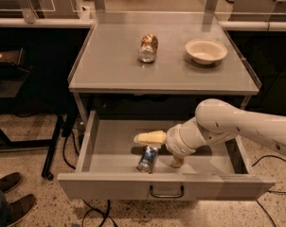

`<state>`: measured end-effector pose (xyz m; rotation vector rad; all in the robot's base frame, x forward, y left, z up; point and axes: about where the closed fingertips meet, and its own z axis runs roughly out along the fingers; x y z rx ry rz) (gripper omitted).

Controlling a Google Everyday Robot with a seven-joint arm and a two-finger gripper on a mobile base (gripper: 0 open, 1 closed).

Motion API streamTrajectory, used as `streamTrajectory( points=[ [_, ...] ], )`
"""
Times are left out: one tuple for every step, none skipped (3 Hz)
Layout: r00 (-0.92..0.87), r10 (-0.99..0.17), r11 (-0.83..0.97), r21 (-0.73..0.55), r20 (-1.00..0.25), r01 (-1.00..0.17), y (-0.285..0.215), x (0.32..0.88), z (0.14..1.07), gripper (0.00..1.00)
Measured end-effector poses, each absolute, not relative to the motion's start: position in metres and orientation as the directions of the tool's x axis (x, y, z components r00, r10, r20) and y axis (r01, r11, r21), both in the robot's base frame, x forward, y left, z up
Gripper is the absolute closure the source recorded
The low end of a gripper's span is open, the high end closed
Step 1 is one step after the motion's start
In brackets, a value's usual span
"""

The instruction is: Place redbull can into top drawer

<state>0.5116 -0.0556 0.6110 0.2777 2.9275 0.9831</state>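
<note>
The redbull can (147,159), blue and silver, rests slightly tilted on the floor of the open top drawer (110,143), near its front panel with the dark handle (166,193). My gripper (158,151) is inside the drawer right over the can. Its fingers are spread. One cream finger (150,137) reaches left above the can's top, and the other points down to the can's right. The can looks free of both fingers. The white arm comes in from the right.
On the table top (110,65) above the drawer lie a brown-and-gold can (148,47) on its side and a white bowl (206,50). A dark stand is at the left. A person's shoes (5,197) are at the lower left. Cables run on the floor.
</note>
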Motion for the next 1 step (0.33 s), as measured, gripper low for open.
streamTrajectory(
  points=[
    [-0.983, 0.182, 0.783, 0.602, 0.018, 0.156, -0.0556, 0.5116, 0.611, 0.0]
  ],
)
